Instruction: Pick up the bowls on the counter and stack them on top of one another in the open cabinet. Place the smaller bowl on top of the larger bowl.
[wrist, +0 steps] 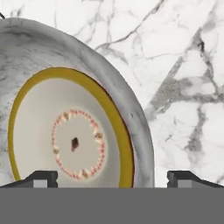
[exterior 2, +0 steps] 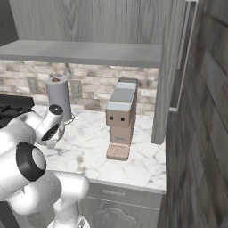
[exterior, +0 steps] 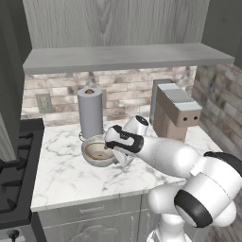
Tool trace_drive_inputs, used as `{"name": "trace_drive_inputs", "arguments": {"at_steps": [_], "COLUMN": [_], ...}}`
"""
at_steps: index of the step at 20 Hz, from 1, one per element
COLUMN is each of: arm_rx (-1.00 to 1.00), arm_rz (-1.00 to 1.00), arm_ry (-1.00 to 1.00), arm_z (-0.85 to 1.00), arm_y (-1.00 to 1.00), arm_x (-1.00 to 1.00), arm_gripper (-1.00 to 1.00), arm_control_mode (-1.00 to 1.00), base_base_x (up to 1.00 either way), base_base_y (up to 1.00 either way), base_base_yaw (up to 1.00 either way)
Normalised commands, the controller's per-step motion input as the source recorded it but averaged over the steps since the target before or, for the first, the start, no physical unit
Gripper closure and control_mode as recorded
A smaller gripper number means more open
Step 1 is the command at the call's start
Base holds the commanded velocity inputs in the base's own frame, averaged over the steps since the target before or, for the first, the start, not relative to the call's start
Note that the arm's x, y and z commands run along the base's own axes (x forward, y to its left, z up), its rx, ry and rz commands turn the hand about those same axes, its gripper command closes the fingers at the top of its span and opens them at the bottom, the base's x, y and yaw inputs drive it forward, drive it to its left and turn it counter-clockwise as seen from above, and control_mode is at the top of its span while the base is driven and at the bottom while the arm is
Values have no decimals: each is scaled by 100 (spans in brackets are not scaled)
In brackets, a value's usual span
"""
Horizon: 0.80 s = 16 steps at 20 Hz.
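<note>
Gripper point(wrist: 112, 177) hangs wide open over the large bowl's point(exterior: 92, 156) rim, small bowl point(wrist: 70, 135) nested inside it, on the marble counter point(exterior: 61, 177) beside the towel roll point(exterior: 90, 112), brick wall point(exterior: 127, 92) behind.

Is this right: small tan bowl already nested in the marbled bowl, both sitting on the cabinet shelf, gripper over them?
Not quite. The smaller bowl does sit inside the larger bowl, with the gripper over them, but the hand view shows veined marble under the pair. The left base view confirms they stand on the counter beside the paper towel roll, not in the open cabinet.
</note>
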Motion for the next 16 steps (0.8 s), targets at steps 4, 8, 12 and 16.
{"name": "trace_drive_inputs", "arguments": {"at_steps": [4, 8, 12, 16], "arm_rx": [-1, -1, 0, 0], "arm_rz": [0, 0, 0, 0], "arm_ry": [0, 0, 0, 0], "arm_z": [-23, -21, -8, -9], "arm_y": [-1, -1, 0, 0], "arm_x": [14, 15, 10, 1], "arm_gripper": [-100, -100, -100, 100], "arm_control_mode": [-100, -100, -100, -100], "base_base_x": [0, 0, 0, 0], "base_base_y": [0, 0, 0, 0], "base_base_yaw": [0, 0, 0, 0]}}
